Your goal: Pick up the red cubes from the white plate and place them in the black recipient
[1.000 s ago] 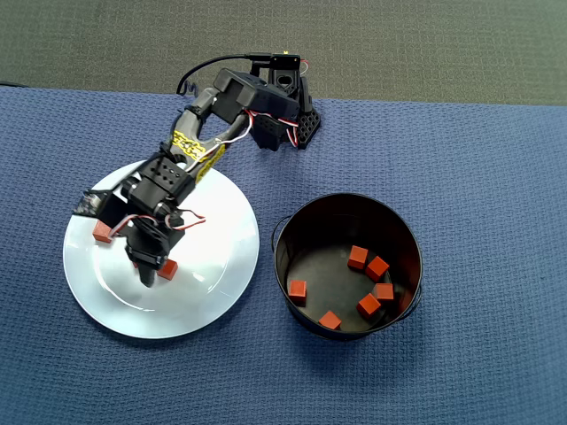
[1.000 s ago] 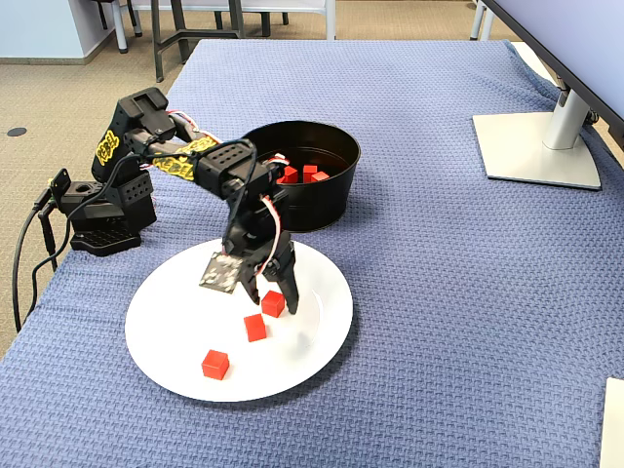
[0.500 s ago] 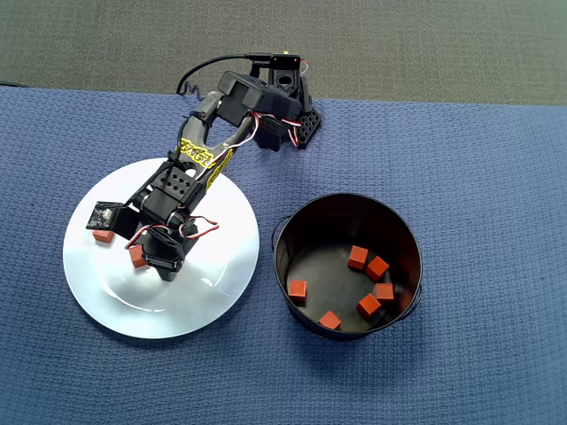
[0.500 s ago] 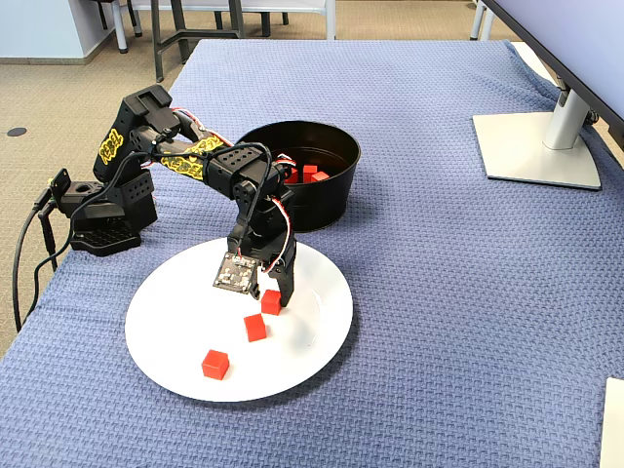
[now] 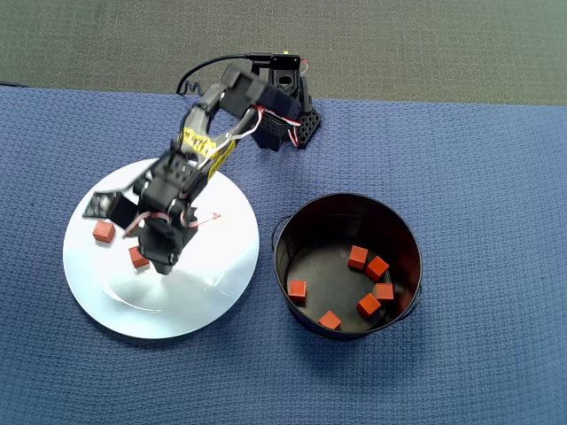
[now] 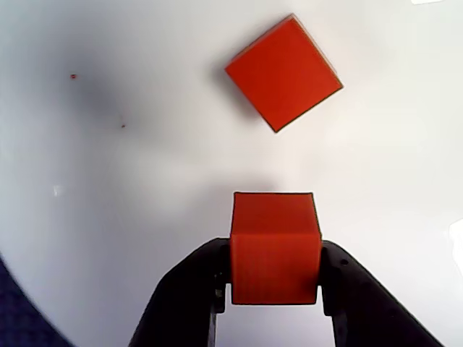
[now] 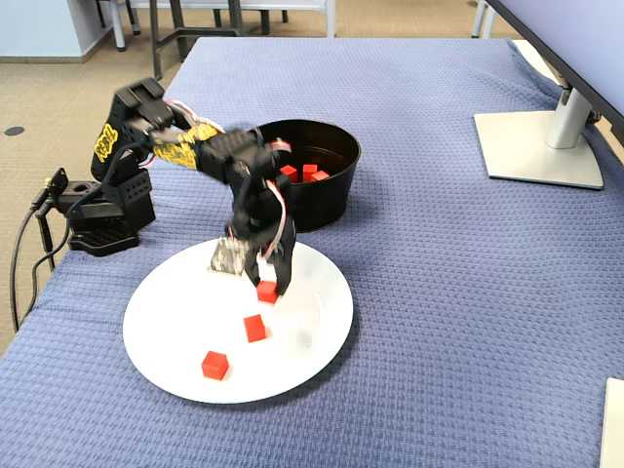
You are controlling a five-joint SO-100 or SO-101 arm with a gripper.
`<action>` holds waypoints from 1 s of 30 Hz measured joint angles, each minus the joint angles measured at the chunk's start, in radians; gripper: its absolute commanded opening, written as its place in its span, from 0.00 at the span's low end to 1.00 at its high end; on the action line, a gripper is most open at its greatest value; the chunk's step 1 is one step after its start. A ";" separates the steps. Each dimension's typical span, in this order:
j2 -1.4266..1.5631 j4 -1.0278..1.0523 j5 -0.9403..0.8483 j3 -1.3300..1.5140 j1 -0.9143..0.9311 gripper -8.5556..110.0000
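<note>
Held cube: red cube (image 6: 275, 247) sits between both fingers (image 6: 189, 289), square-on, over the white plate (image 7: 166, 302).
Gripper (image 7: 267, 289): clamped on that cube (side faces pressed).
Loose cubes: two on plate (image 7: 254, 328), (image 7: 215, 365); nearer one turned diagonal.
Black recipient (image 5: 292, 235): beside plate, six cubes (image 5: 358, 258) inside.

The overhead view looks straight down from well above, taking in the whole white plate (image 5: 159, 310), the black recipient (image 5: 347, 266) and the arm's base at the top edge. The fixed view stands off beyond the plate (image 7: 175, 375) and looks obliquely across the blue cloth (image 7: 468, 273), with the recipient (image 7: 327, 200) behind the plate. The wrist view sits very close above the plate (image 6: 108, 217), facing down, and shares only a small patch of it with the other two.
</note>
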 measured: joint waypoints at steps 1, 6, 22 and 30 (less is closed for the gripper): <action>0.048 0.011 0.008 0.017 0.005 0.07; 0.316 0.055 0.054 0.107 0.008 0.07; 0.787 -0.005 0.299 0.390 -0.669 0.41; 0.787 0.032 0.218 0.362 -0.727 0.35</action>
